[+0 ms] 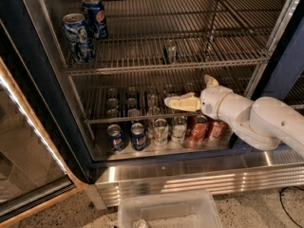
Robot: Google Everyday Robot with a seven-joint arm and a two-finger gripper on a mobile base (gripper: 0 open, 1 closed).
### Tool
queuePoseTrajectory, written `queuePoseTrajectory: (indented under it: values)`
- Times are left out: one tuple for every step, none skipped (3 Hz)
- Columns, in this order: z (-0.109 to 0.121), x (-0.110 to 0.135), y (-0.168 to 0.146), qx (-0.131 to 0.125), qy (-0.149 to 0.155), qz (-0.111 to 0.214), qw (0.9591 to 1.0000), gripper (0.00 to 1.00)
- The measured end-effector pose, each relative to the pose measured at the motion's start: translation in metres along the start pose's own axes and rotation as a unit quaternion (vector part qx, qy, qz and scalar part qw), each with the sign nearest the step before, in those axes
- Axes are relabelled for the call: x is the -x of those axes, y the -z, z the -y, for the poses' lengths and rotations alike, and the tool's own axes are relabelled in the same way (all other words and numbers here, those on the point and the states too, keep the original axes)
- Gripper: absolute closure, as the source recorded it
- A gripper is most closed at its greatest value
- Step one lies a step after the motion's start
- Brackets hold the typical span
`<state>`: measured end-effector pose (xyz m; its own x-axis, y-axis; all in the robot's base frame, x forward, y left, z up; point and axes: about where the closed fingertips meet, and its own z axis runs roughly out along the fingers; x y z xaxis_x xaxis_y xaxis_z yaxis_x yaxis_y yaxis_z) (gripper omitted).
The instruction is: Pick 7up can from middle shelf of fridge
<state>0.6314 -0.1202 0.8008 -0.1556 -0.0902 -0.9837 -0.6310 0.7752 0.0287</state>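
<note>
Plastic bin (142,208): a clear tub is seen nearest the camera, on the floor before the fridge (33,65).
Steel base (190,177): a brushed panel is set across the foot of the fridge, behind the bin.
Glass door (28,146): the door is swung open at the left, with a lit strip along its edge.
Gripper (186,90): it is held inside the fridge opening, above the middle shelf (142,66) and below the top shelf. The jaws are set apart, one pale finger pointing left and the other upward. Nothing is held.
White arm (266,122): it is brought in from the right, crossing the lower right corner of the opening.
Front row: two blue Pepsi cans (126,137), two pale cans (169,129) and two orange-red cans (207,128) are stood upright side by side; their writing cannot be read.
Rear rows (133,101): further cans are shown by their silver tops only; no brands can be told.
7up can (170,51): it is placed near the middle of the middle shelf, far to the back. Its long axis is vertical, with the silver top upward. Its label cannot be read. It is well apart from the gripper, behind it and slightly left, with no shelf between them.
Shelf Pepsi cans (86,26): two are stood at the far left of the shelf above, and the round Pepsi logo is seen on the rear one.
</note>
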Motion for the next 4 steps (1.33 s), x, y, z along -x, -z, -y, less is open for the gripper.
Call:
queuePoseTrajectory:
  values:
    - [0.018,-0.001,-0.017,-0.038,0.005,0.025,0.999,0.0]
    - [0.051,-0.001,-0.034,-0.085,-0.006,0.062,0.9944,0.0]
    - [0.083,0.0,-0.052,-0.117,-0.014,0.082,0.9896,0.0]
    - [0.128,0.021,-0.103,-0.121,0.007,0.074,0.9899,0.0]
